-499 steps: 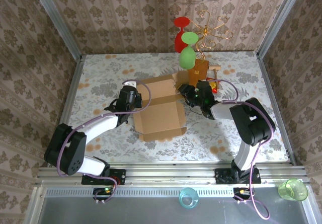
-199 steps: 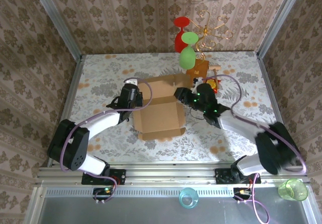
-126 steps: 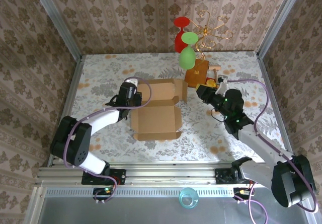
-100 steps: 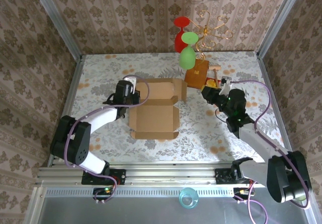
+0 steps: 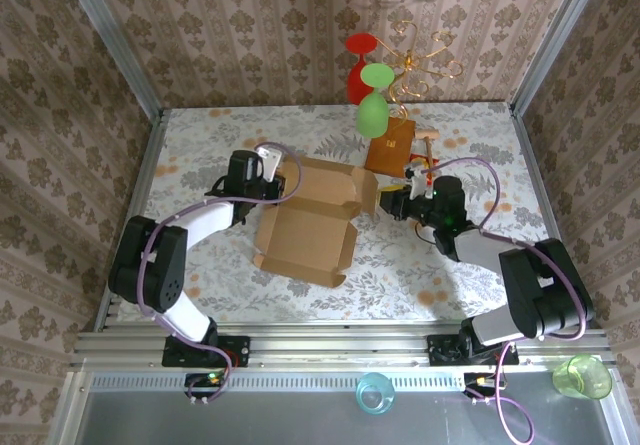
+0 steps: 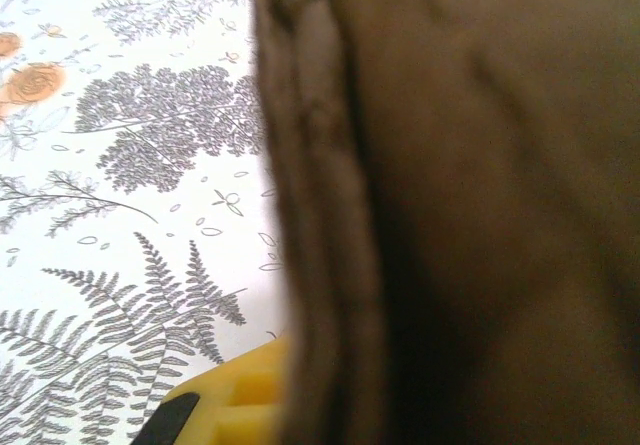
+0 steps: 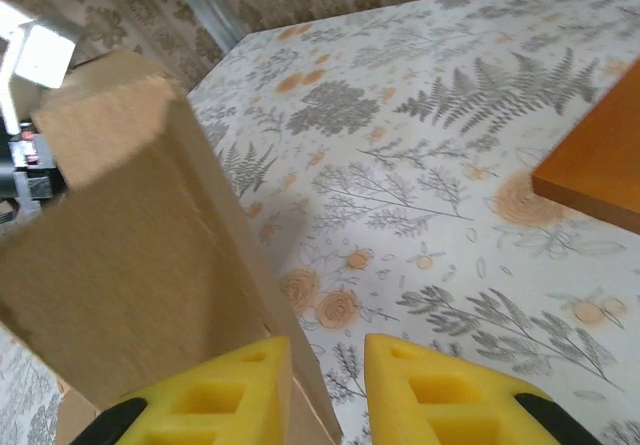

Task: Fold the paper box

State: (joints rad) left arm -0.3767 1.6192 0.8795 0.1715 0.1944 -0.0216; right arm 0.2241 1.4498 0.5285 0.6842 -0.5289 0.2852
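Note:
The paper box lies opened out mid-table, light-brown cardboard with its flaps partly raised. My left gripper is shut on the box's back-left flap. In the left wrist view that cardboard looms very close, and one yellow finger shows beside its edge. My right gripper sits at the box's right side. In the right wrist view its yellow fingers stand a little apart, and the upright right flap has its edge in the gap, against the left finger and clear of the right one.
A smaller orange-brown box stands just behind the right gripper, its corner in the right wrist view. Green and red goblets and a gold wire stand crowd the back. Metal rails edge the table.
The right arm swung out to the right, then came back to the box's right flap with its fingers narrower. The box has turned slightly, and the left gripper has drawn back with it.

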